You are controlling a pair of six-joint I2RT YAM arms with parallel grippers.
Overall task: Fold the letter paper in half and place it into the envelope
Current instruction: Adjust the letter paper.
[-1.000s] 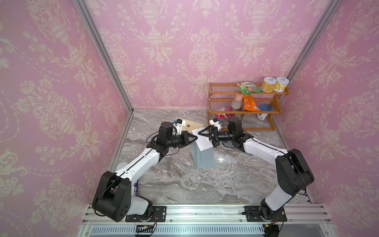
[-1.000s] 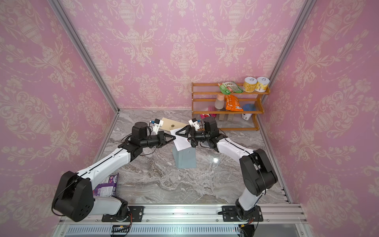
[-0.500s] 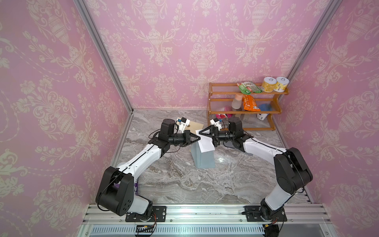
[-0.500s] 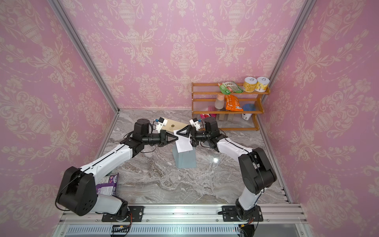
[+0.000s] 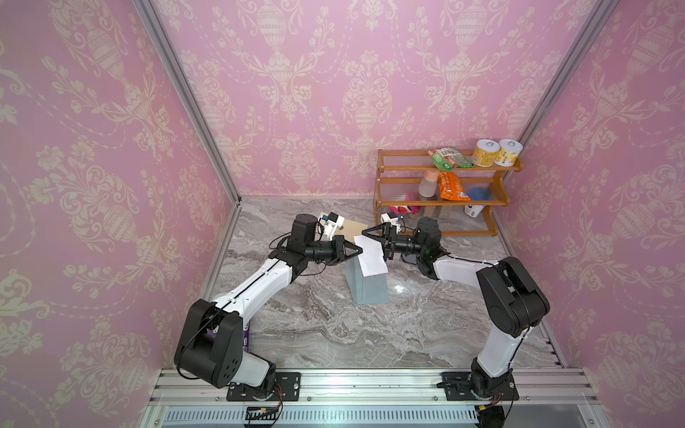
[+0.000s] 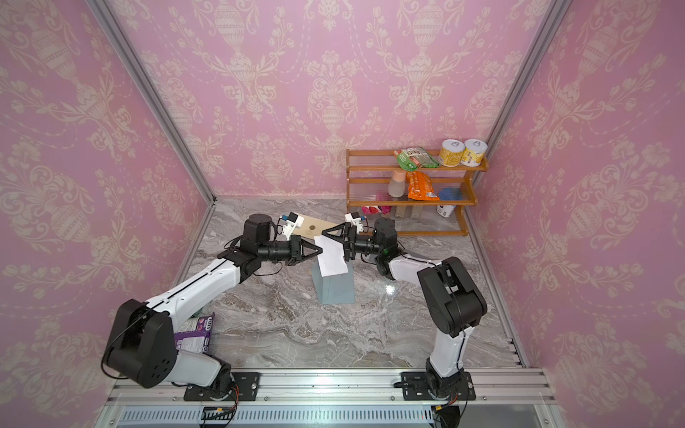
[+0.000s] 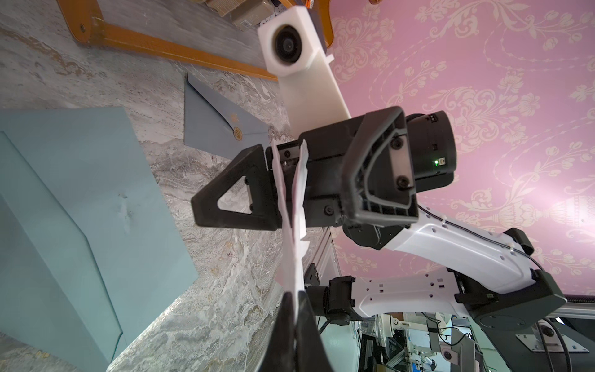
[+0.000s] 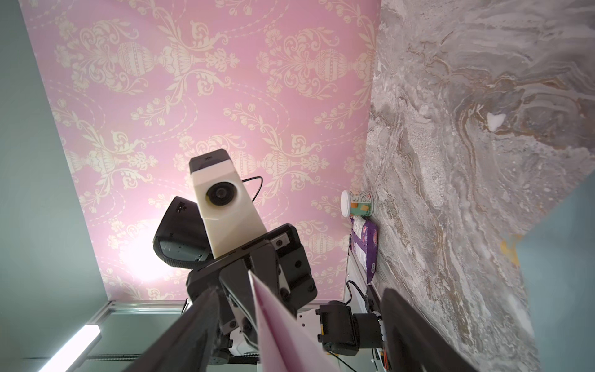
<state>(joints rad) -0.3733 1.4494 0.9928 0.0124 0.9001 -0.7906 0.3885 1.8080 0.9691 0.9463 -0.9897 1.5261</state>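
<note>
Pinching one edge of the letter paper (image 5: 370,259), the left gripper (image 5: 360,251) is clamped tight in both top views, holding the sheet in the air. The right gripper (image 5: 374,244) faces it, jaws spread wide on either side of the sheet's opposite edge. Beneath both grippers the blue envelope (image 5: 370,291) lies flat on the table (image 5: 333,326), the paper above it rather than inside. Behind the right gripper a wooden shelf (image 5: 404,169) carries two yellow cans (image 5: 485,152), a green packet (image 5: 446,157) and an orange packet (image 5: 450,187). The left wrist view shows the letter paper (image 7: 293,251) edge-on, nipped between the left fingertips (image 7: 281,331). In the right wrist view the letter paper (image 8: 280,331) stands between the right fingers (image 8: 193,322), which are set well apart.
</note>
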